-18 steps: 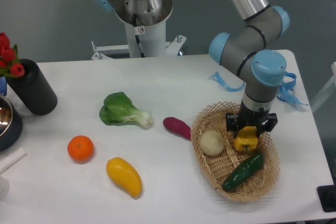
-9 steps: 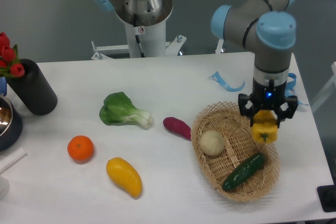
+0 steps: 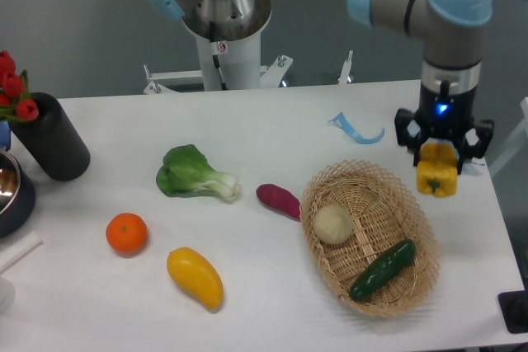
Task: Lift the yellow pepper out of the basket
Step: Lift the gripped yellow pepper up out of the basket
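the pincer (image 3: 438,164) pinches the yellow pepper (image 3: 436,177) clear of the basket (image 3: 327,190), which holds a cucumber (image 3: 382,269).

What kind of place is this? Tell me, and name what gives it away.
Most likely a robotics lab test bench: a robot arm's end effector holds a yellow pepper over a plain white table, with toy-like produce laid out around a wicker basket.
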Controlling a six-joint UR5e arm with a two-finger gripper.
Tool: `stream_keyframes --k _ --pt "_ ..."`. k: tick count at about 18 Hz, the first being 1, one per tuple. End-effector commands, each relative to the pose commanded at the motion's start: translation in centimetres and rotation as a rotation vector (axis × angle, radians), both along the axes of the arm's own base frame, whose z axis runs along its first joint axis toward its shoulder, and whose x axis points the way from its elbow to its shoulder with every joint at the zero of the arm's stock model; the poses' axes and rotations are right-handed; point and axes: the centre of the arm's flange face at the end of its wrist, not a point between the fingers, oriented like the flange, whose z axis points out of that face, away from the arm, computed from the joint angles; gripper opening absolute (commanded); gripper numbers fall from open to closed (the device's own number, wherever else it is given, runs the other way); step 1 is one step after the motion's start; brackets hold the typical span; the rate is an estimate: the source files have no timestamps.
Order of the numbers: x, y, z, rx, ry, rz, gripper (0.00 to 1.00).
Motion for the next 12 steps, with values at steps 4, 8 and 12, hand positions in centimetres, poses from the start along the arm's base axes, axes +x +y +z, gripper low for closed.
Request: stream_keyframes --k 4,8,12 --pt "0.0 -0.36 0.36 0.01 -0.003 -0.002 0.48" --pt "-0.01 -0.34 0.38 0.013 -0.003 0.002 0.48" --pt "0.01 -0.25 0.46 0.014 -0.003 0.005 0.48"
